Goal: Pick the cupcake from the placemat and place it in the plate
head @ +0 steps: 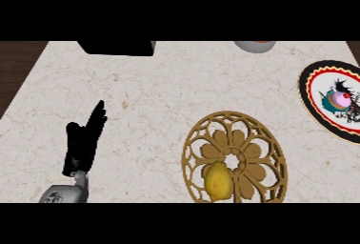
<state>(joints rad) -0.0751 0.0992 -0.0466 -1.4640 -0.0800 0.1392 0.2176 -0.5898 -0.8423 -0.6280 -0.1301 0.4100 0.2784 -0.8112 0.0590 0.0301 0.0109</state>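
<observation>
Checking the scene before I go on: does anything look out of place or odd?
Yes. The cupcake already sits on the plate at right. A lemon lies on the gold placemat. Left hand rests open.

- A pale, beige-veined marble counter (162, 95) fills most of the view
- Dark wood floor (17, 62) shows past its left edge and at the far right corner
- A black boxy object (116, 47), perhaps an appliance, sits at the far edge

Lemon (218, 180) – black box (116, 47) – grey bowl (254, 45).
</observation>
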